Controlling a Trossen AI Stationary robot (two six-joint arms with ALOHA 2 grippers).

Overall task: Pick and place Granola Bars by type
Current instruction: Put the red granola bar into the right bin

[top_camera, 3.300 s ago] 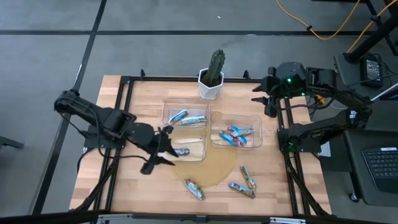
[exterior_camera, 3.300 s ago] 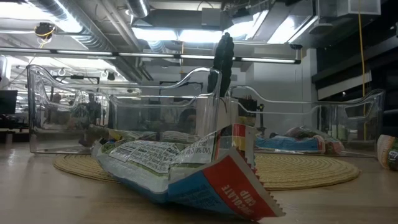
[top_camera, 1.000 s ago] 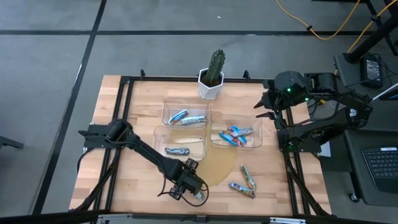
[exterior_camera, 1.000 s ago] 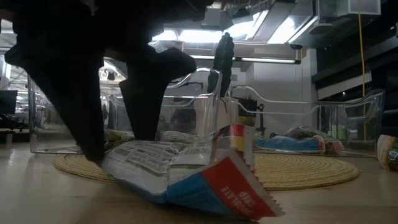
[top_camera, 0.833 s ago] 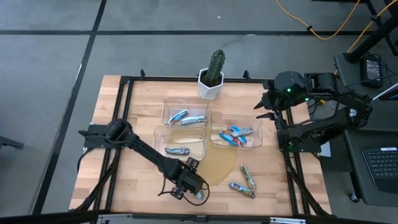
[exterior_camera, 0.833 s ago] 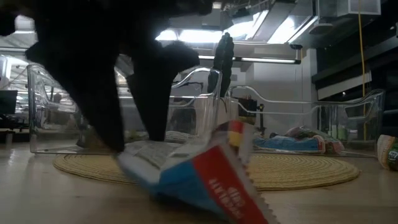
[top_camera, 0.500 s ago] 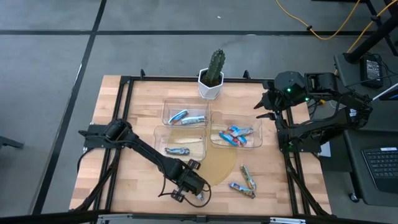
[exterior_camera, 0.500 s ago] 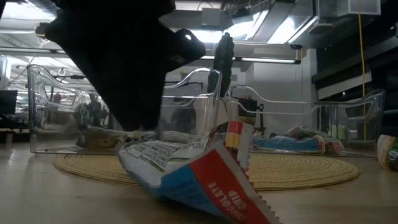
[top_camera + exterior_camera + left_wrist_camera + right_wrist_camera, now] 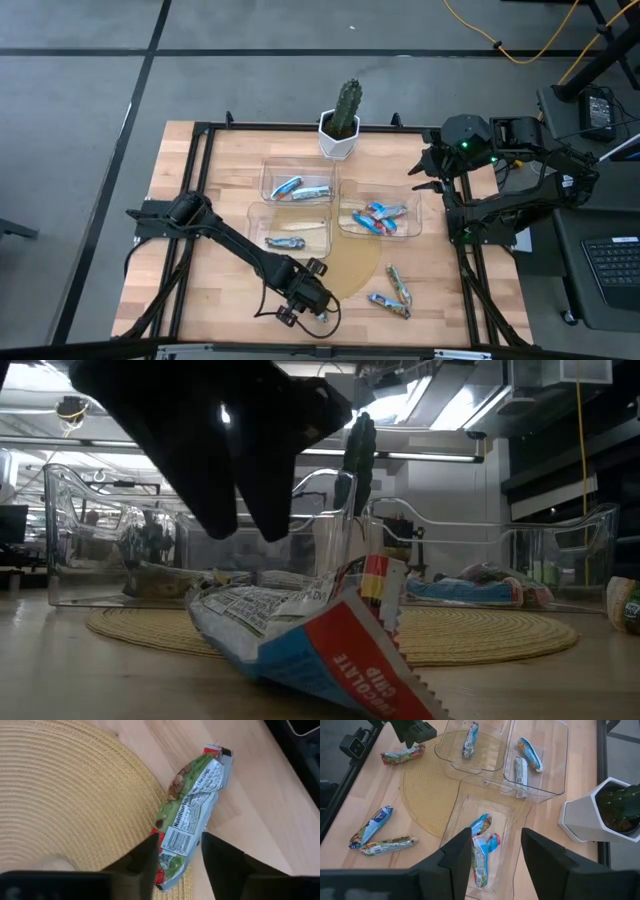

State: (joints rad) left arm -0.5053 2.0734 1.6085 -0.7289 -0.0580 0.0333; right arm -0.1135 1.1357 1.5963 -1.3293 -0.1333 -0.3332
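Note:
A brownish-green granola bar (image 9: 194, 805) lies flat on the wood at the rim of the round woven mat, close to the table's near edge (image 9: 300, 635). My left gripper (image 9: 179, 845) is open and hovers just above it (image 9: 245, 528), with a finger on either side of one end, touching nothing. In the high view its body (image 9: 303, 288) covers most of the bar. My right gripper (image 9: 492, 851) is open and waits high over the table's far right corner (image 9: 428, 170). Two more bars (image 9: 398, 285) (image 9: 388, 305) lie on the wood near the right.
Three clear bins stand mid-table: the far left one (image 9: 300, 180) holds silver-blue bars, the near left one (image 9: 290, 232) a single bar, the right one (image 9: 380, 215) bright blue bars. A cactus in a white pot (image 9: 340, 125) is at the far edge. The mat (image 9: 345, 265) lies under the bins.
My left gripper was down at the bar a second ago and has since risen clear of it. Meanwhile the bar was tipped up and nudged a little toward the table's right, and it now lies flat on the table again.

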